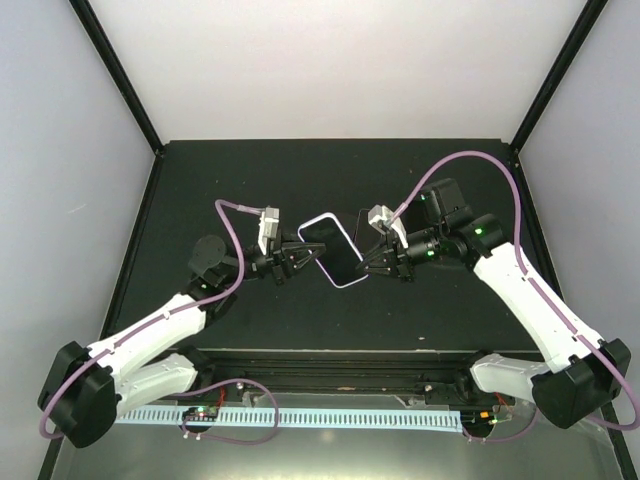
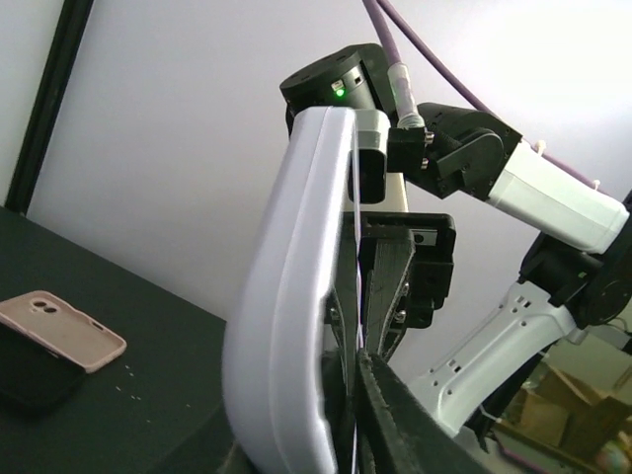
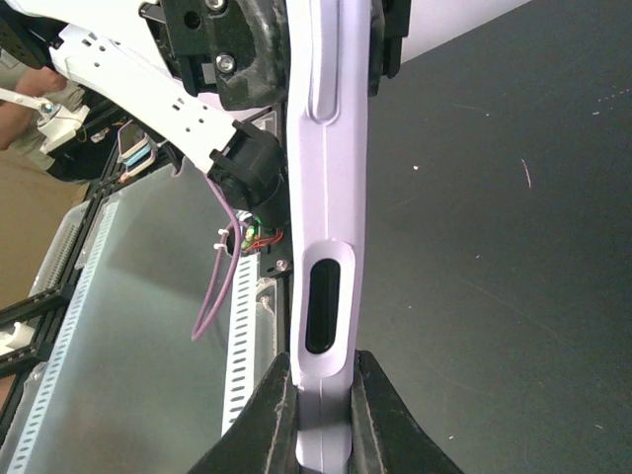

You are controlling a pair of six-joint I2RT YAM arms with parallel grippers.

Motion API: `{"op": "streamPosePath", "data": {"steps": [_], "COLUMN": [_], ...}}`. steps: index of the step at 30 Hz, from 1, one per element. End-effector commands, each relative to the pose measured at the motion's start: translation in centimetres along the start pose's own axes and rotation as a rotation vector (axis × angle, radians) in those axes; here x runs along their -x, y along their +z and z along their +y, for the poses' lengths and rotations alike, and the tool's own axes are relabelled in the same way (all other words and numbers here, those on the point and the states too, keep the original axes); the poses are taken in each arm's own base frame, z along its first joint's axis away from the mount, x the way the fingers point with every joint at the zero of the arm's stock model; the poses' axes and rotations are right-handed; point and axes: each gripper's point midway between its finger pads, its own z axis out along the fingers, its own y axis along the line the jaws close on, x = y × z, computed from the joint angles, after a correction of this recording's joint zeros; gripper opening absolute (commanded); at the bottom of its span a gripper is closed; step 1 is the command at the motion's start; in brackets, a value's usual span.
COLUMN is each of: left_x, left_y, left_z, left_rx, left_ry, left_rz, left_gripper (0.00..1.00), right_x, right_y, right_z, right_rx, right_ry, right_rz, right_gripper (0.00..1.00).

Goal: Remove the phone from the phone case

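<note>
Phone case (image 3: 321, 197), phone (image 1: 335, 250) still inside: grip stage.
Your left gripper (image 1: 305, 256) and right gripper (image 1: 368, 259) each pinch one end; next, peel the rim off a corner.

Bright, even light is cast from above onto the black table (image 1: 300, 315). The near lilac phone case (image 2: 286, 326) is slightly blurred.
</note>
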Motion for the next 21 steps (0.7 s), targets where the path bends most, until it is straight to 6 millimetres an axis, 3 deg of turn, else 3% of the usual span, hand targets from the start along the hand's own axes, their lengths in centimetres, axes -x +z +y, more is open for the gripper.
{"op": "streamPosePath", "data": {"steps": [1, 9, 16, 21], "left_x": [1.6, 1.2, 0.8, 0.6], "left_y": [0.5, 0.8, 0.2, -0.3], "left_z": [-1.8, -1.7, -2.2, -3.6], "left_rx": [-0.087, -0.097, -0.089, -0.126], "left_ry": [0.066, 0.052, 0.039, 0.083], "left_rz": [-0.004, 0.019, 0.05, 0.075], "left_gripper": [0.17, 0.03, 0.02, 0.01], "right_x": [1.1, 1.0, -1.3, -3.8], "right_y": [-0.1, 0.0, -0.6, -0.7], "right_z": [0.7, 0.2, 0.0, 0.9], "right_rx": [0.049, 0.03, -0.037, -0.022], "right_ry": [-0.041, -0.043, -0.183, -0.323], "right_rz": [-0.043, -0.038, 0.091, 0.216], "right_gripper": [0.01, 0.01, 0.39, 0.47]}}
